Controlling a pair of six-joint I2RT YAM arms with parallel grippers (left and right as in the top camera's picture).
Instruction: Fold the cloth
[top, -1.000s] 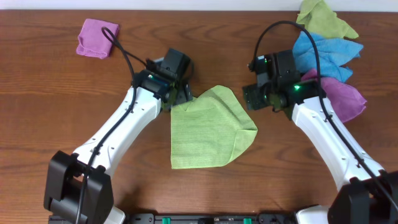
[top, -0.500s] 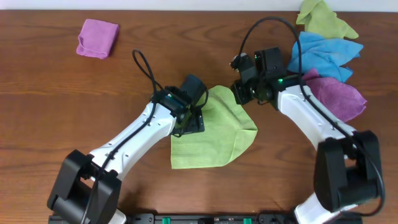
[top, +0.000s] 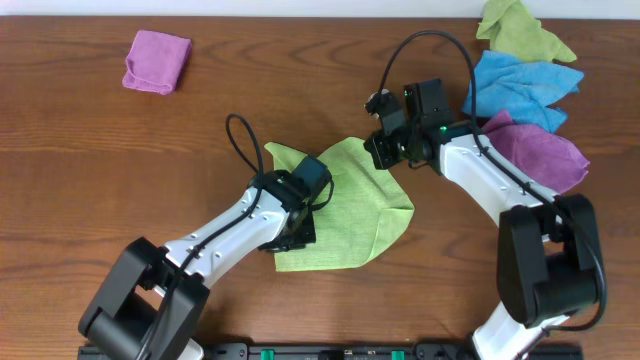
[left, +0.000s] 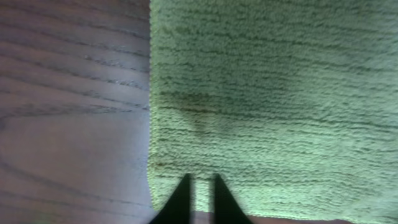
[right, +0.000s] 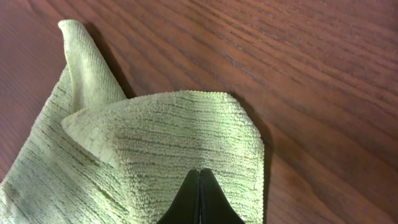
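1. Cloth (top: 345, 205): lime-green, lying near the middle of the table (top: 120, 190), between the two arms. It is partly folded: the right edge is doubled over, and a corner sticks out at upper left beside the left arm's cable.
2. Left gripper (top: 298, 228): set down on the cloth's left part, near its lower left edge. In the left wrist view its fingers (left: 180, 202) stand narrow, almost together, at the cloth's near border with bare table to one side. Whether a layer is pinched between them cannot be told from this view.
3. Right gripper (top: 385, 158): at the cloth's upper right corner. In the right wrist view the fingers (right: 193, 199) are pressed together over the doubled fabric, and by the look of it they hold nothing.
4. Bystanders: a folded purple cloth (top: 157, 61) lies far left; a pile of olive, blue and purple cloths (top: 525, 85) lies far right. Both are well apart from the work.
5. Step in hand (judged): the left arm is taking hold of an edge, the grasp that precedes a fold.
6. Next move (judged): it calls for lifting the held edge, carrying one side across the other, and keeping the edges in line so the raised corner does not bunch. A slipped pinch on the left would leave that side behind.
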